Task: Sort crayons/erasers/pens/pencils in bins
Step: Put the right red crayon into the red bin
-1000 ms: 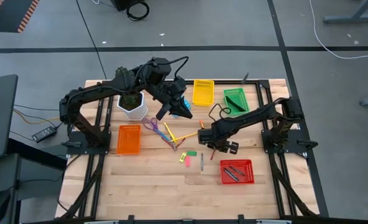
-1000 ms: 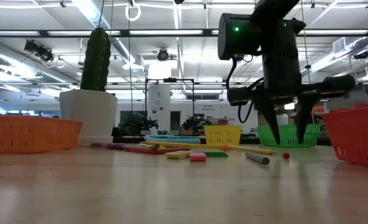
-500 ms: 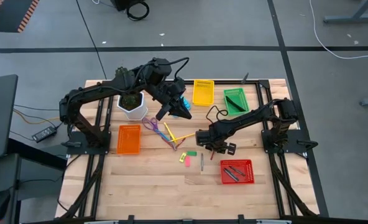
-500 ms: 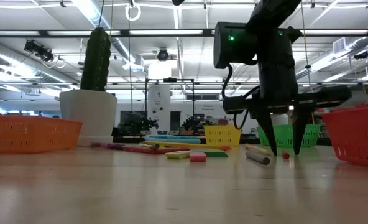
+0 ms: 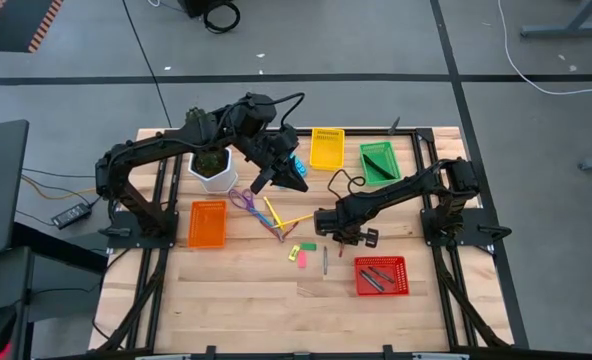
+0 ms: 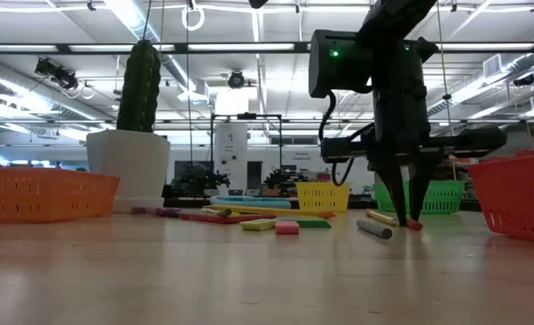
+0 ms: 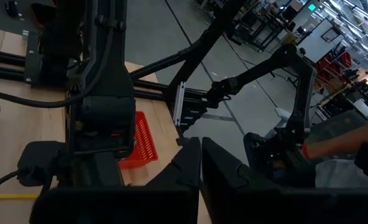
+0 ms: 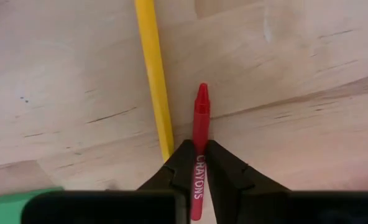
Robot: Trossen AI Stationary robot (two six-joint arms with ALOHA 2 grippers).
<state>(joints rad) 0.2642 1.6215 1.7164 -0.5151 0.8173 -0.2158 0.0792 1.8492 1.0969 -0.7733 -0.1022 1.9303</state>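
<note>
My right gripper [image 8: 198, 163] pinches a red crayon [image 8: 199, 124] on the table [image 5: 246, 290].
A yellow pencil [image 8: 154, 74] lies just beside it; my left gripper [image 7: 201, 163] hangs closed, empty.

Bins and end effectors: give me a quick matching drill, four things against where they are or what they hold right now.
Things:
1. red bin
2. orange bin
3. right end effector
4. left end effector

States:
A. holds no item that shows
B. shut, raised by the plant pot
C. holds dark pens
D. shut on a red crayon

Pairs: 1-C, 2-A, 3-D, 4-B
</note>
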